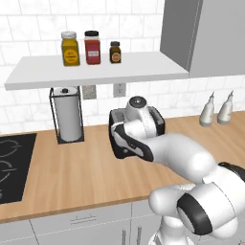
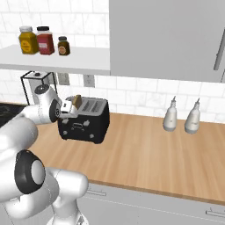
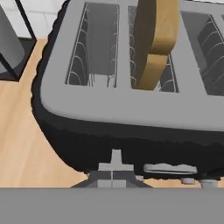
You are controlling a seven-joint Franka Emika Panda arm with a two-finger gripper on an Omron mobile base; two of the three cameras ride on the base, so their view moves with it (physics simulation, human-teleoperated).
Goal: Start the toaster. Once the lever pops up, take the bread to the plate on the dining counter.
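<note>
While the white arm reaches low over it, the counter (image 2: 145, 154) is seen as a broad slab of warm, straight-grained wood over grey cabinet fronts. On it, set back toward the white tiled wall, the toaster (image 2: 85, 121) stands: a black box with rounded corners, a rough matte shell, a smooth grey top plate and wire guides lining its slots. To the toaster's left a roll of paper towel (image 1: 67, 117) is held upright in a thin black wire frame. Well to the toaster's right two pale, narrow-necked bottles (image 2: 170, 115) are placed side by side. The bread (image 3: 156, 41), a thin golden-tan slice, is lodged on edge in a slot, its upper part raised above the top plate. The tool (image 3: 112, 174) is fully closed and empty, poised at the toaster's front edge by the small light controls; contact cannot be judged.
</note>
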